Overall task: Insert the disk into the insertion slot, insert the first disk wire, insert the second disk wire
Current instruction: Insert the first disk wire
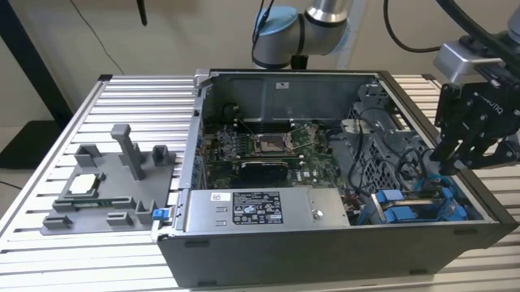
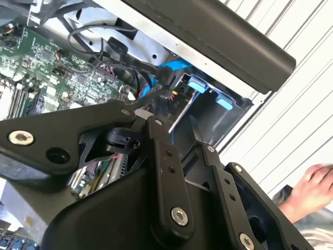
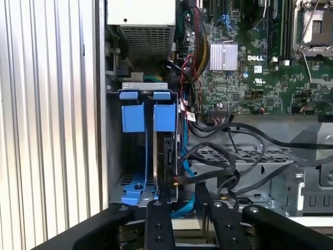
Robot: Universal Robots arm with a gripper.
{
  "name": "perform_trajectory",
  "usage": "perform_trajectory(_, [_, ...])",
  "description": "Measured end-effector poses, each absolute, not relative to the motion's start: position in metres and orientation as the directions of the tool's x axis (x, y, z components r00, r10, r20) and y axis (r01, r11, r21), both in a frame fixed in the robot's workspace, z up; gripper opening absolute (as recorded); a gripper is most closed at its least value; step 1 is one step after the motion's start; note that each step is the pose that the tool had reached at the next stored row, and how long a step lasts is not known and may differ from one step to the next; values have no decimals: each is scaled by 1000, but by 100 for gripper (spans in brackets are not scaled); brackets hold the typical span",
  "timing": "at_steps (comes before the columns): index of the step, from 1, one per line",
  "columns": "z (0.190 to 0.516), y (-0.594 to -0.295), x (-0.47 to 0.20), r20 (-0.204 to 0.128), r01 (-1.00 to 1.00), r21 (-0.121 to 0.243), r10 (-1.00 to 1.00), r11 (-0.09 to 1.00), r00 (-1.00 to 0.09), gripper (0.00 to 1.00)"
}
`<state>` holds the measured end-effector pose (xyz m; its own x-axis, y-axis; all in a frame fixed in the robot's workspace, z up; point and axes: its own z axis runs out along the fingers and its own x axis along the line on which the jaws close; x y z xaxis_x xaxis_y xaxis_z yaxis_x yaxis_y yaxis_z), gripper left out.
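Black metal gripper [image 1: 456, 164] hangs over the corner of the open grey computer case [image 1: 325, 255] on the exterior view's right, pointing down at the drive bays. In the first wrist view its flat black fingers [image 3: 158, 224] stand apart with a clear gap. Nothing seen clamped between them.

The disk [image 3: 169, 156] stands on edge inside the insertion slot [image 3: 112, 151], a narrow grey sheet-metal bay. It is seen edge-on as a thin dark slab under a square bright blue plastic tab [image 3: 165, 117]. A second blue tab [image 3: 133, 117] sits just beside it over the neighbouring bay.

A flat blue wire [image 3: 184, 174] runs along the disk's edge. Can't tell if it is plugged in. Round black cables [image 3: 229, 166] loop near it over a perforated grey metal cage [image 3: 250, 155].

Green motherboard [image 1: 260, 146] lies flat in the case, with a finned silver heatsink [image 3: 223, 55] on it. A boxy grey power supply [image 1: 260, 208] with a white sticker sits beside the bays.

The case rests on a ribbed aluminium surface [image 1: 138, 97]. A matte grey plastic fixture [image 1: 106, 182] sits on the exterior view's left.

A person's hand [image 2: 312, 192] rests on the ribbed surface outside the case in the second wrist view.
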<state>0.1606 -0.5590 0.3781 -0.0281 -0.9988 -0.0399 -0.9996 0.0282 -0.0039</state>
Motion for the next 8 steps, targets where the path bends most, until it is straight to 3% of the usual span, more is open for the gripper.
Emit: perform_trajectory(8, [377,-558,180,-66,-1000,-3,-998,26,-25,100])
